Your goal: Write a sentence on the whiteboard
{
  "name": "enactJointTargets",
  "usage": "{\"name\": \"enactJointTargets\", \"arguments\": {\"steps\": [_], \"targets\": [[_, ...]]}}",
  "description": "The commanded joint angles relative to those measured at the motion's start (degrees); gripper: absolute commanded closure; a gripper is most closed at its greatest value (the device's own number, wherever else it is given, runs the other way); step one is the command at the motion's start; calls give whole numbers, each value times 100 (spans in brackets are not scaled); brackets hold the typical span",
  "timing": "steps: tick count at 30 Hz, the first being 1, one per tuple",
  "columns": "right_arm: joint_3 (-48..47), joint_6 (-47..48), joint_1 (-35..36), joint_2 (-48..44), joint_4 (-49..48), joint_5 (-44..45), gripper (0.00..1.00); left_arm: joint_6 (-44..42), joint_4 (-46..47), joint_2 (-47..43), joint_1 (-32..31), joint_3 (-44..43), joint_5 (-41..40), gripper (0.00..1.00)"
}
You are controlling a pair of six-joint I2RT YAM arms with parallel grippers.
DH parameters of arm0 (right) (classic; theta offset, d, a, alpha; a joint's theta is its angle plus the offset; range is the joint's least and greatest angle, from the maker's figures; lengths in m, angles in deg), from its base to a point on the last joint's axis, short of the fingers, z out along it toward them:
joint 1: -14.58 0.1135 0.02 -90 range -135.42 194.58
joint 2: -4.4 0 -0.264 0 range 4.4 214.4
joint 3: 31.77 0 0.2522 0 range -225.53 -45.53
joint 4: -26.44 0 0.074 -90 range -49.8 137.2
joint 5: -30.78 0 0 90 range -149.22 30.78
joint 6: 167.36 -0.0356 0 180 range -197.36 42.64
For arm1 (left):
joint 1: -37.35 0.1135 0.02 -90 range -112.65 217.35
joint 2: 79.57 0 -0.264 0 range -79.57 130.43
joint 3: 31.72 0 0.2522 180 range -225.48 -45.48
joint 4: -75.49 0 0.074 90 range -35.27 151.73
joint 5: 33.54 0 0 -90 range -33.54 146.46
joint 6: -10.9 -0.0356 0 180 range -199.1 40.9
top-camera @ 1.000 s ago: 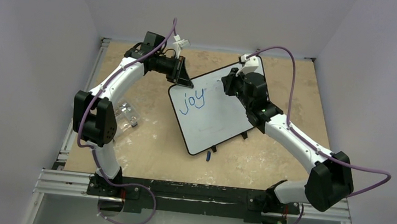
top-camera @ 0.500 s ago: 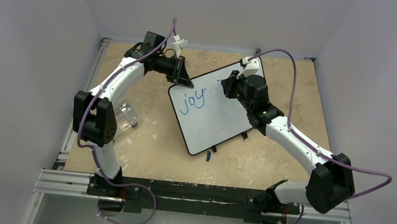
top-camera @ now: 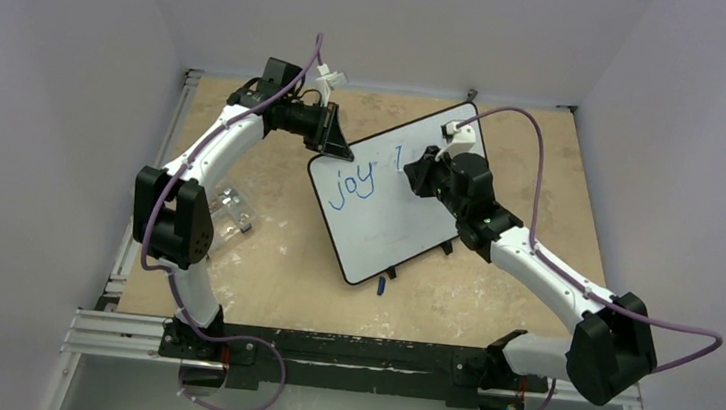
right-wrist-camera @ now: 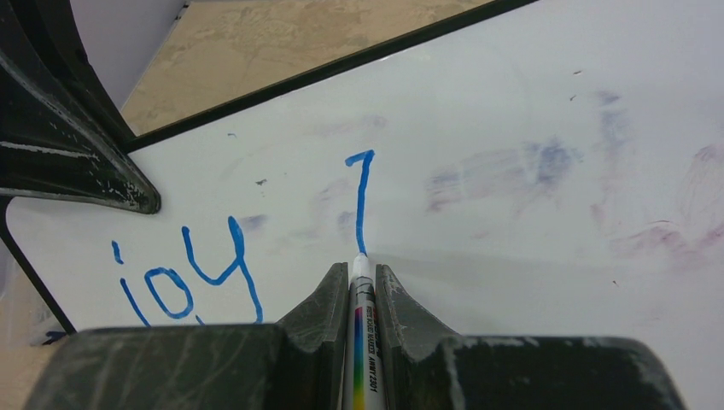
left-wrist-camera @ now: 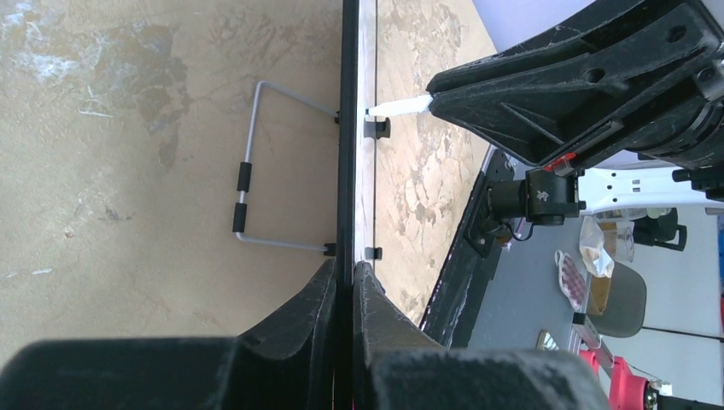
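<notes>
whiteboard: centre frame, skewed on desk | sentence: blue "joy" plus one stroke, upper left of board | left fingers: clenched on whiteboard edge | right fingers: grasping marker, tip touching board

The right gripper slid the marker toward 5 o'clock, adding a new blue stroke to the sentence.

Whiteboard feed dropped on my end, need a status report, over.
Left claw shut on whiteboard edge. Right claw shut on marker, tip on whiteboard. "joy" written, one stroke after it. Only faint smudges ahead.
</notes>
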Motion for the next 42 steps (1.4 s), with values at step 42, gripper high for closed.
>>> {"name": "enactJointTargets", "arguments": {"steps": [42], "targets": [[-1018,-35,-25,-171,129,217,100,-203,215,-437,-62,-102,117,100]]}}
